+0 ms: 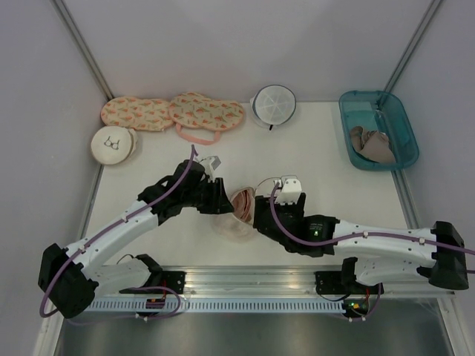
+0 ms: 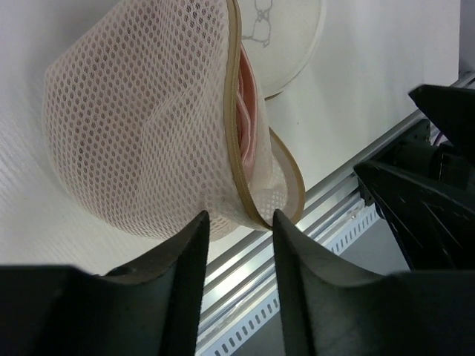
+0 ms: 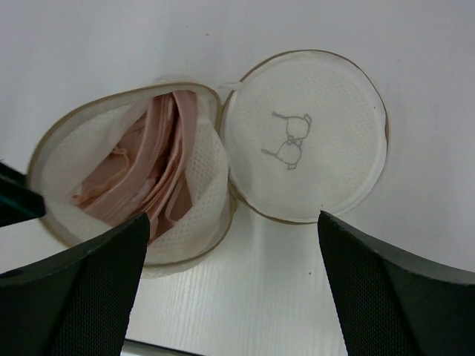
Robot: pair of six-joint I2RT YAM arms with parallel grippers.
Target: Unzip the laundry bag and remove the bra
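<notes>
Unzipped laundry bag (image 3: 202,204) mid-table (image 1: 326,170) between both arms, lid (image 3: 326,111) flipped open (bra outline drawn on it), pale pink bra (image 3: 159,163) bunched inside, left jaws part-closed astride the bag's tan rim, not clearly pinching, right jaws spread wide above, empty

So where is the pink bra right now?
In the right wrist view the bra lies inside the open laundry bag, left of its flipped-open lid; from above, the bag sits by the table's near edge, centre.
</notes>
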